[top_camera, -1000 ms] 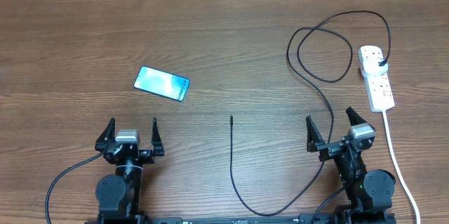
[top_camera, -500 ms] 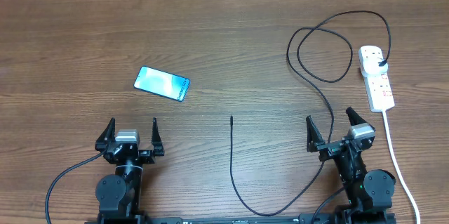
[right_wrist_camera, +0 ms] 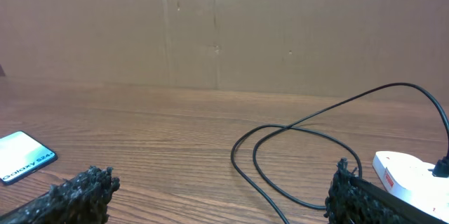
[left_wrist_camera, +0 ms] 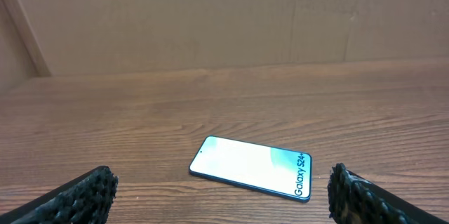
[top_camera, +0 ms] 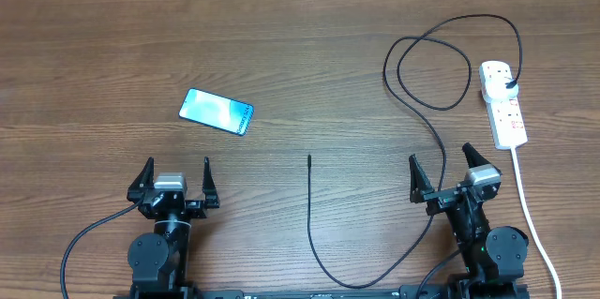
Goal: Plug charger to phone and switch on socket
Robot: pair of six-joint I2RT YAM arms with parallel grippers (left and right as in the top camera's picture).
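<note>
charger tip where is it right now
Overhead view: the charger tip lies loose on the table near its middle, between the left gripper and the right gripper, to the right of the phone and unplugged.

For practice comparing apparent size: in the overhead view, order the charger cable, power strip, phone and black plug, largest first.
1. charger cable, widest span by far.
2-3. power strip and phone: too alike to rank.
4. black plug, smallest.

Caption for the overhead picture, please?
Left end effector and right end effector wait open; slim teal-screened smartphone unplugged, thin black charger cable plugged into white power strip.
</note>
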